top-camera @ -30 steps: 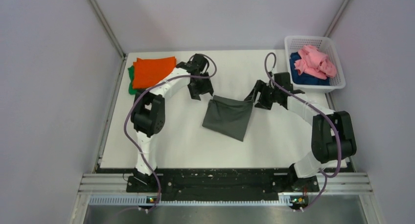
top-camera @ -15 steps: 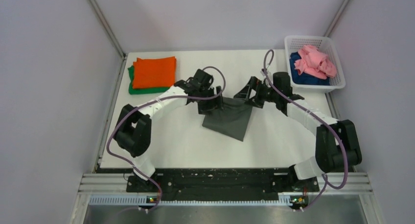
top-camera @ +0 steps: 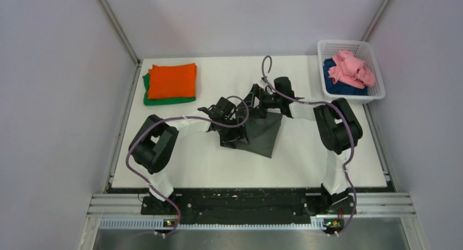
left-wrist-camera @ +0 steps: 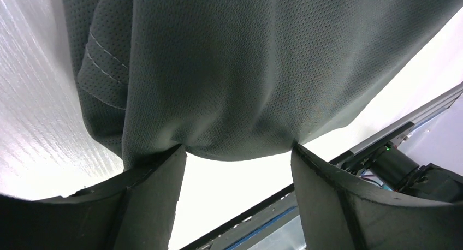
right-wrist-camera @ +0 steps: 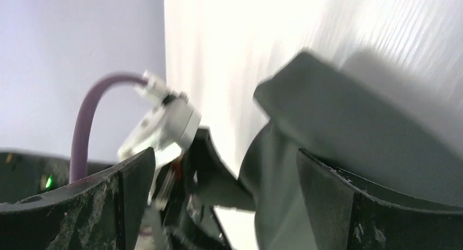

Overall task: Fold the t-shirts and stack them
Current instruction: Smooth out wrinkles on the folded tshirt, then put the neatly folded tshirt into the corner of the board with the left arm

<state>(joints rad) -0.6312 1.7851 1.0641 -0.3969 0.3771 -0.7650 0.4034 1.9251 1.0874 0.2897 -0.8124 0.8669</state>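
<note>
The dark grey t-shirt lies folded on the table's middle. My left gripper is low at its left edge, jaws open. In the left wrist view the grey t-shirt reaches the tips of my open left gripper, and nothing is pinched. My right gripper is at the shirt's upper left corner. It is open in the right wrist view, with grey cloth by its right finger. An orange t-shirt lies folded on a green t-shirt at the back left.
A white mesh basket at the back right holds a crumpled pink t-shirt over a dark blue t-shirt. Walls close in the left, back and right sides. The two grippers sit close together over the shirt's left part.
The right arm swung inward to the grey shirt's left side, the left moved mainly toward the front, and they now nearly meet. Both grippers opened wider. The right gripper left the shirt's upper right corner.
</note>
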